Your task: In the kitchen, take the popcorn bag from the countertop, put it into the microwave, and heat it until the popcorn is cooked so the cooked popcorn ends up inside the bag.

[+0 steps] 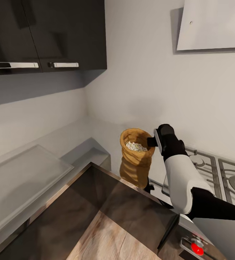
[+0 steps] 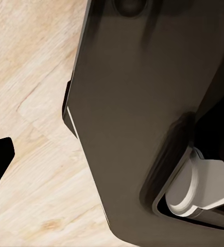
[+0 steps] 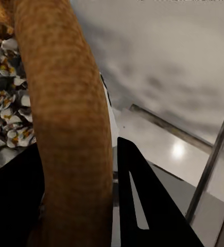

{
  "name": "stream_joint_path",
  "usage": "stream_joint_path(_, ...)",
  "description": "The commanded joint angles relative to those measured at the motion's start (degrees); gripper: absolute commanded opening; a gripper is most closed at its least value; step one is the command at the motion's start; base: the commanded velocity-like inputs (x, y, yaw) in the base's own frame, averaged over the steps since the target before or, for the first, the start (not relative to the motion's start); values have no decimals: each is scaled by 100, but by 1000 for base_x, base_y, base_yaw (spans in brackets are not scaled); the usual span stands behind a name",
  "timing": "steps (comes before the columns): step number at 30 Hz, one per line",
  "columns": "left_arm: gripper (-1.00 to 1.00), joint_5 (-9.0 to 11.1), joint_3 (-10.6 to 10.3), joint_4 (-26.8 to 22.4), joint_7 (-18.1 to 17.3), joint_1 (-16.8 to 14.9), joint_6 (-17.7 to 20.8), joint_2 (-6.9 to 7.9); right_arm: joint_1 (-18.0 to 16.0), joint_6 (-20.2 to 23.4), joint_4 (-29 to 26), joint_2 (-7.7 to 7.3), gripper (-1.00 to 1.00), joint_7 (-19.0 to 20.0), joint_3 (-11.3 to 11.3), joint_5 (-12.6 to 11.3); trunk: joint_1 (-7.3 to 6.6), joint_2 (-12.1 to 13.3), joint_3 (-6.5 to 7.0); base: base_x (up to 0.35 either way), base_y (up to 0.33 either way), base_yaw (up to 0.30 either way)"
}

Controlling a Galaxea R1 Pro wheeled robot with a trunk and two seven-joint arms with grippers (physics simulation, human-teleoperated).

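Above the steel countertop (image 1: 31, 173), our right gripper (image 1: 154, 141) pinching the rolled rim of the wrinkled tan popcorn bag (image 1: 135, 159), pale popcorn (image 1: 136, 146) heaped inside, left gripper's state we cannot tell.

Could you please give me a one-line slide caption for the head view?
Right hand grips the rim of the popcorn bag, popcorn visible inside, above the countertop beside the stove.

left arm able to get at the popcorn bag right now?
Probably not. The right gripper already clamps the popcorn bag by its rolled rim, and the left wrist view faces wood floor beside a dark panel, so that arm looks tucked away.
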Motion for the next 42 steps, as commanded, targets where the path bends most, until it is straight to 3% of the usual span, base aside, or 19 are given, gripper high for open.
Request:
stream_joint_path(1, 100, 22, -6, -6, 6, 1, -11, -1, -5, 14, -48, 7, -100, 27, -26, 24, 1, -4, -6, 0, 0, 0)
stream_joint_path(7, 100, -17, -38, -6, 1, 1, -11, -1, -5, 14, -855, 7, -100, 71, -25, 20, 1, -4, -6, 0, 0, 0)
stream_joint_path(11, 100, -18, -37, -6, 2, -1, -11, -4, -5, 14, -931, 7, -100, 76, -19, 22, 1, -4, -6, -35, 0, 0)
stream_joint_path(25, 100, -4, -5, -6, 10, 1, -18, -14, -5, 14, -929, 7, -100, 92, -13, 8, 1, -4, -6, -335, 0, 0)
stream_joint_path(30, 100, -2, -4, -6, 10, 2, -18, -10, -5, 14, -857, 7, -100, 92, 5, -499, 1, -4, -6, -346, 0, 0)
stream_joint_path(42, 100, 0, -4, -6, 10, 0, -19, -10, -5, 14, -838, 7, -100, 94, 11, -549, 1, -4, -6, -346, 0, 0)
